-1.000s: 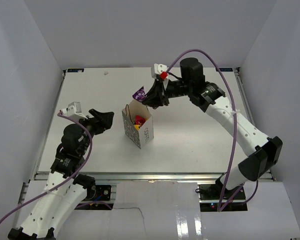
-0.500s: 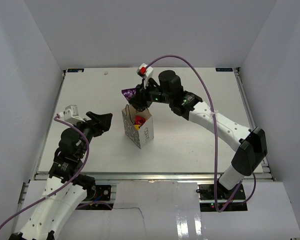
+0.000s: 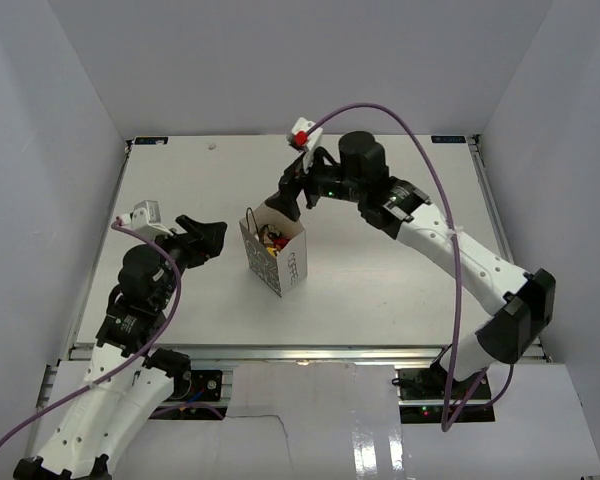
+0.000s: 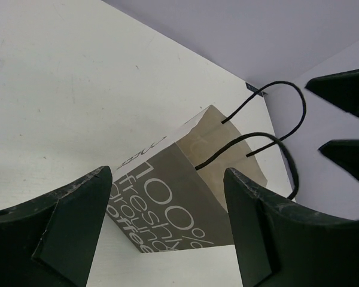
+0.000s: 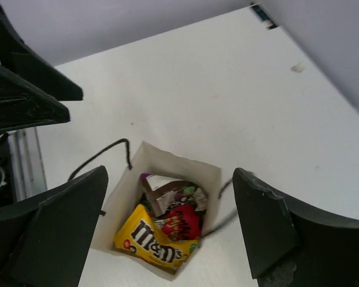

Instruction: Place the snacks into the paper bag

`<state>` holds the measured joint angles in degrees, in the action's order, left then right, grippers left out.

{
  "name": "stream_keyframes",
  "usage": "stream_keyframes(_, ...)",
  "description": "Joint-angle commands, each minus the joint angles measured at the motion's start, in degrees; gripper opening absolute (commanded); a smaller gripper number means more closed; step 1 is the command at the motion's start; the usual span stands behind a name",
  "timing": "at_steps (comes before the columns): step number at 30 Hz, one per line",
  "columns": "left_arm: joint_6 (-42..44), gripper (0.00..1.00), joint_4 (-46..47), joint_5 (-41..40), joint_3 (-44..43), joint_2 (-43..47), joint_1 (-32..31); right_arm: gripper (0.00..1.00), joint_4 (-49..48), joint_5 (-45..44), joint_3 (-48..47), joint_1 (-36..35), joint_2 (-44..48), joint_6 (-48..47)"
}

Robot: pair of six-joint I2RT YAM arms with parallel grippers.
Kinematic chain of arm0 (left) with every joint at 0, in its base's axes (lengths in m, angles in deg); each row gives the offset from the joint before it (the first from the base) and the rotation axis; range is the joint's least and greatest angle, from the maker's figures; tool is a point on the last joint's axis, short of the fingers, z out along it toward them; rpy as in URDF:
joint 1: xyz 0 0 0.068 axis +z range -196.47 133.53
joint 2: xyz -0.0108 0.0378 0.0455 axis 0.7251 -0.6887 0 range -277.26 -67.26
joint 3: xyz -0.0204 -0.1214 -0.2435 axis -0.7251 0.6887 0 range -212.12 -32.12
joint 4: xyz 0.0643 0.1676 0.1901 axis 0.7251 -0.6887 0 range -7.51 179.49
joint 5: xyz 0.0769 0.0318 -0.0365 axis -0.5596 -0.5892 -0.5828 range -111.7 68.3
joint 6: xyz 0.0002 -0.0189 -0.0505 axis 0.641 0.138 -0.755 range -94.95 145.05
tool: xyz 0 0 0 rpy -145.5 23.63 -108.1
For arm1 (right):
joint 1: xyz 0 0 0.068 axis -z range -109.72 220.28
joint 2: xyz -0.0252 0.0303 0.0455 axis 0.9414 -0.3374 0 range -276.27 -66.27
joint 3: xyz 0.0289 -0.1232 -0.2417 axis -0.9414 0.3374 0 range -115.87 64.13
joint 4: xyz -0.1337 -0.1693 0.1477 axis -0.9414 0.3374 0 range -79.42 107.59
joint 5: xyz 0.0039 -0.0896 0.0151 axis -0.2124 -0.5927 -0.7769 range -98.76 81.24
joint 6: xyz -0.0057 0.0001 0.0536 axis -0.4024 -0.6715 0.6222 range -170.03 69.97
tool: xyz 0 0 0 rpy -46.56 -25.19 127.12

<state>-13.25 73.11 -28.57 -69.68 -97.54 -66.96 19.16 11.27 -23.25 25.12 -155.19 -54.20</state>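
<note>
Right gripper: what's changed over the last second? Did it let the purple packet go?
Yes. The right gripper swung left over the paper bag and opened. The purple packet it carried now lies inside, on the other snacks. The bag stands where it was, and the left gripper stays open beside it, holding nothing.

Inside the paper bag (image 5: 122, 200), snacks heaped so only a yellow wrapper (image 5: 152, 239), a red pouch (image 5: 182, 222) and a half-buried dark packet (image 5: 167, 190) show, whatever lies beneath hidden, the bag's base and lettering showing between my left fingers (image 4: 78, 221), contents too small to tell in the overhead view
</note>
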Motion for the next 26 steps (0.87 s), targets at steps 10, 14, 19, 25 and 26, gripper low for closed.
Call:
stream_keyframes(10,9.1,0.92,-4.0,0.7,-9.5,-2.1,-0.2,0.9,9.2,-22.2,12.0,27.8,15.7,-1.5)
stream_keyframes(14,9.7,0.95,-3.0,-0.1,-9.5,-3.3,-0.2,0.9,9.9,-30.9,19.8,31.7,20.4,-2.7)
stream_keyframes(19,9.2,0.95,-1.5,1.8,-9.1,-5.4,-0.2,0.9,11.3,-33.0,23.2,33.7,24.6,-2.3)
stream_keyframes(25,6.9,0.96,0.2,2.7,-6.5,-4.7,-0.2,0.9,11.1,-29.4,20.4,33.8,24.2,-4.1)
stream_keyframes(26,6.6,0.96,0.4,2.7,-6.0,-4.4,-0.2,0.9,11.0,-28.6,20.0,33.8,23.9,-4.0)
